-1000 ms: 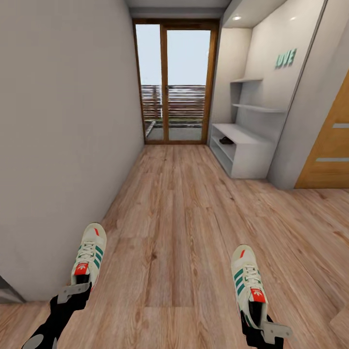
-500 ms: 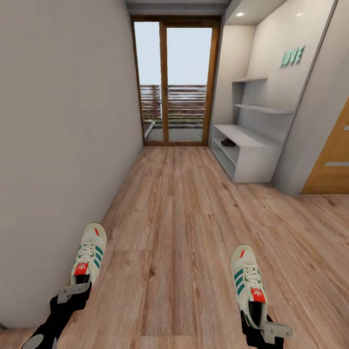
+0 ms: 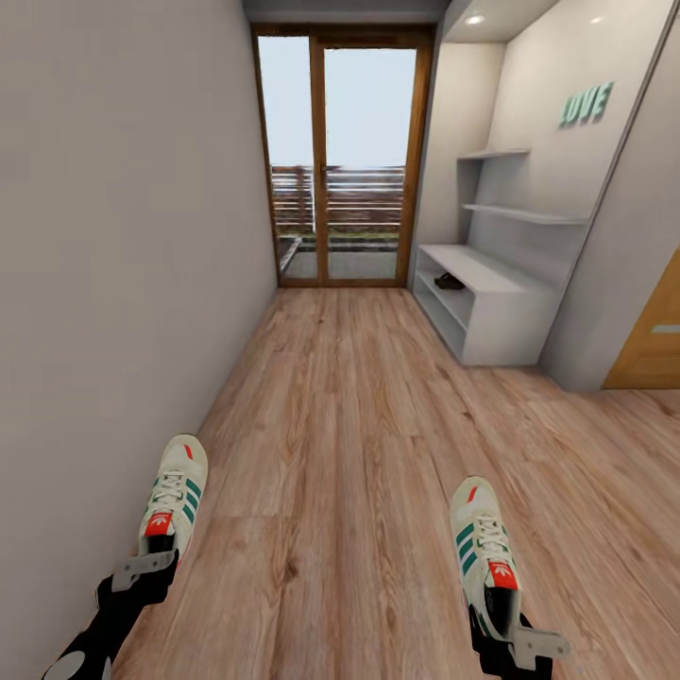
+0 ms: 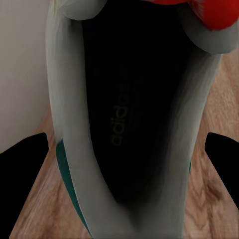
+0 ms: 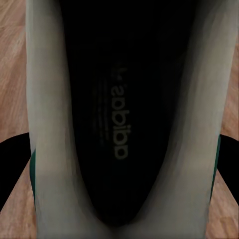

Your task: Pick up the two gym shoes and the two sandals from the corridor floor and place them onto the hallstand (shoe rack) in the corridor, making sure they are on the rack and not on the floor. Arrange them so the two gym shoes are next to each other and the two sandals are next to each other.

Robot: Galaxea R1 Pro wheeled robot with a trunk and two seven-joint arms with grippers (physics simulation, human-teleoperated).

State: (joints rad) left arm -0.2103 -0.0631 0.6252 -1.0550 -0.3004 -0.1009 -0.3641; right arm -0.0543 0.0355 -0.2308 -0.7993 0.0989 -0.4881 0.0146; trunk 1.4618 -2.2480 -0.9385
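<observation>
A shoe (image 3: 173,501) sits low on the left close by the wall (image 3: 113,283), held at its heel by the left gripper (image 3: 142,569); the other shoe (image 3: 484,548) sits low on the right in the right gripper (image 3: 518,637). Ahead on the right stands the rack (image 3: 491,321), a sandal (image 3: 448,280) in its upper tier. Glass doors (image 3: 340,161) close the far end

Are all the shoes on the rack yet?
Not yet. One dark shoe, likely a sandal, sits in the hallstand. The left pincer holds one gym shoe, the right pincer the other gym shoe. Both need racking side by side.
</observation>
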